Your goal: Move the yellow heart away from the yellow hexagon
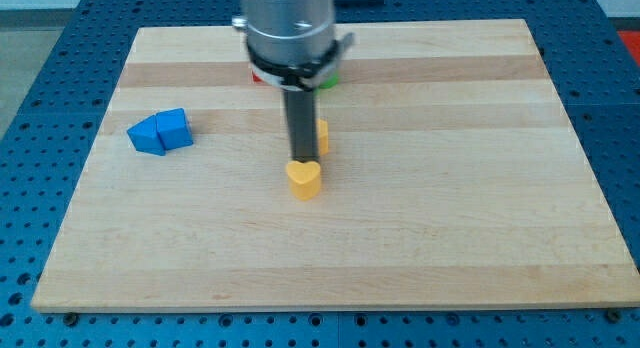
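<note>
A yellow heart point(304, 178) lies near the middle of the wooden board point(450, 208). My tip point(303, 160) stands right at the heart's top edge, touching or almost touching it. A yellow hexagon point(322, 136) sits just above and to the right of the heart, mostly hidden behind the rod, so its shape is hard to make out. The two yellow blocks are a small gap apart.
Two blue blocks point(160, 132) sit together at the view's left. A red block point(257, 76) and a green block point(328, 81) peek out from behind the arm's body near the view's top. Blue table surrounds the board.
</note>
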You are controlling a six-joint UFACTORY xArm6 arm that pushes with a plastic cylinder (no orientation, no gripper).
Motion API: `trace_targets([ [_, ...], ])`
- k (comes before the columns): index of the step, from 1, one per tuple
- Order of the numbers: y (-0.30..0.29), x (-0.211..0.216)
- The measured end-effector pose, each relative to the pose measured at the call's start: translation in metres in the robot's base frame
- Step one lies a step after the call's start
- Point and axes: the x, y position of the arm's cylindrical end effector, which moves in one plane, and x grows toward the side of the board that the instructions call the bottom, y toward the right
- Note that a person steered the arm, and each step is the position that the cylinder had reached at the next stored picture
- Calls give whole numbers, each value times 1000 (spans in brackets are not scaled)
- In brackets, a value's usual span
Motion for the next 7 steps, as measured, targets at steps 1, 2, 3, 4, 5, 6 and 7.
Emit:
trace_targets([
  [1,53,14],
  [2,63,18],
  [3,59,56],
  [4,13,97],
  [5,-41,84],
  [6,-56,38],
  [7,-49,23],
])
